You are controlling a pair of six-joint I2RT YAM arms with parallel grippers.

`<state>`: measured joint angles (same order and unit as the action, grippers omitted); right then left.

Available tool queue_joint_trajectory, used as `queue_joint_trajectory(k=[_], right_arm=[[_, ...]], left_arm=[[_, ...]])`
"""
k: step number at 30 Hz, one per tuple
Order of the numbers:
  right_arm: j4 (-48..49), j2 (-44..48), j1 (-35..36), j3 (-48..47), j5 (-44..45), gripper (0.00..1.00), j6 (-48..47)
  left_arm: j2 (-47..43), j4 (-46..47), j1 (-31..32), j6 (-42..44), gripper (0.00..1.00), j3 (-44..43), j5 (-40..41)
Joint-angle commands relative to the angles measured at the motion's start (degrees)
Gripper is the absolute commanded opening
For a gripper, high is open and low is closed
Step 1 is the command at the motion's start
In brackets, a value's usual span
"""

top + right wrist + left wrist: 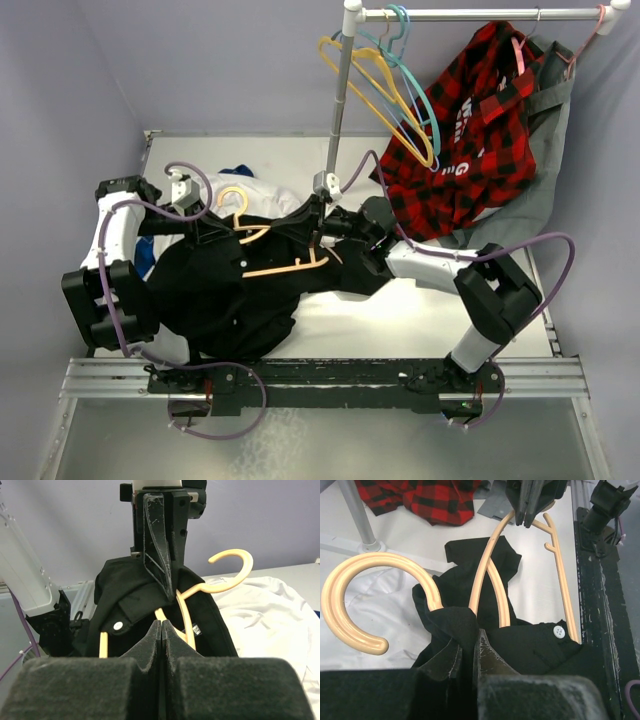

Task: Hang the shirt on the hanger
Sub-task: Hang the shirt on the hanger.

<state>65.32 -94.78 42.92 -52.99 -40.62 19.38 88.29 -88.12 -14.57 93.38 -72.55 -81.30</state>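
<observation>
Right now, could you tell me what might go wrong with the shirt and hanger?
1. The left tool pinches only a thin fold of the shirt beside the hanger; the fabric may slip free.
2. The right tool holds the hanger by its bare end, so the hanger could twist.
3. The shirt is bunched at the neck and may slide off.
</observation>
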Motion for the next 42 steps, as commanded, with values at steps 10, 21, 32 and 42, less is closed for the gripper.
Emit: queue_joint_trajectory(k=[10, 21, 32, 42], right_arm=[[-8.96, 14.24, -3.87, 3.24, 11.2, 0.95, -7.61], [-0.55, 23.47, -29.6, 24.36, 14.92, 1.0, 22.02], [2.11, 29.13, 0.31, 36.09, 22.58, 1.0, -14.04], [34.57, 1.57, 9.86, 34.13, 37.2, 0.99, -36.95]], left_arm=[[-1.58, -0.65, -2.3, -2.1, 0.0, -11.44, 2.47], [-1.53, -0.57, -2.6, -3.0, 0.0, -18.91, 0.53], [-0.4, -0.57, -2.52, -6.84, 0.0, -24.78, -3.53], [-1.56, -0.57, -2.45, -8.53, 0.0, -25.43, -5.04]])
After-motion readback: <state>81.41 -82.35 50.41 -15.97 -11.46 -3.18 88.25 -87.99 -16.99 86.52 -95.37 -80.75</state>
